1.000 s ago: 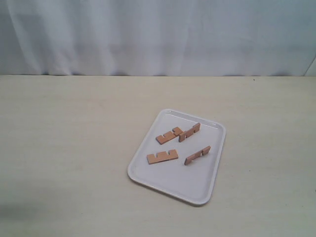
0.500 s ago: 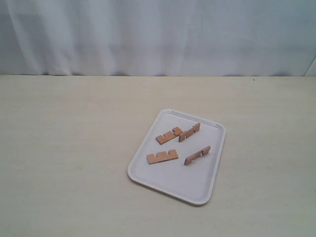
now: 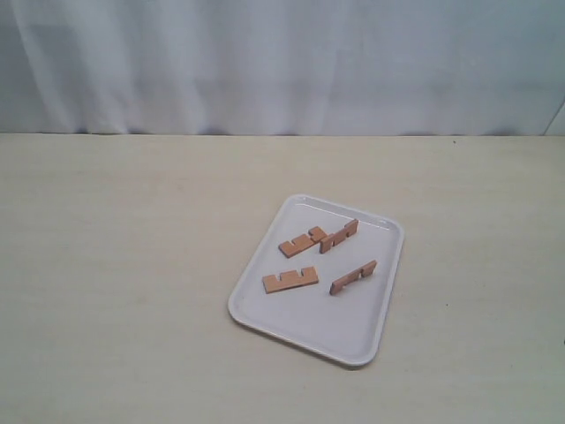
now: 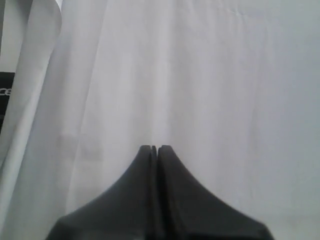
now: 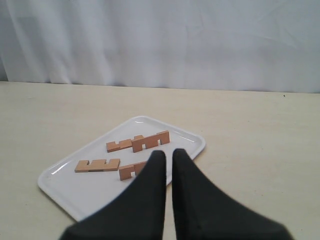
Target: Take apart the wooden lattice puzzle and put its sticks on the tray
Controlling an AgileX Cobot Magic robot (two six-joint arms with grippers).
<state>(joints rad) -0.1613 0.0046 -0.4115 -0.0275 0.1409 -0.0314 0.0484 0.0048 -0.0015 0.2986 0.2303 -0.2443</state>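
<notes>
Compared with one second ago, no change found in the exterior view: the same four sticks (image 3: 290, 280) at the same places on the tray (image 3: 353, 340), at the same angles. Likewise no arm inside that view, neither then nor now.

On the table (image 3: 132, 265), slightly right of the middle, the white tray, turned a little askew. On it all four sticks, separated. Two in the far half, close together end to end, impossible to tell whether touching. Two in the near half, well apart, one to the left and one to the right.

Left gripper (image 4: 154, 150): raised and directed at the white curtain (image 4: 225, 75), fingers pressed together, holding nothing. Right gripper (image 5: 165, 156): held above the table, back from the tray on its near side, directed toward the far curtain. Fingers almost together with only a slim slit between, nothing inside. In the right wrist view, tips covering part of one stick and a bit of the tray rim.
</notes>
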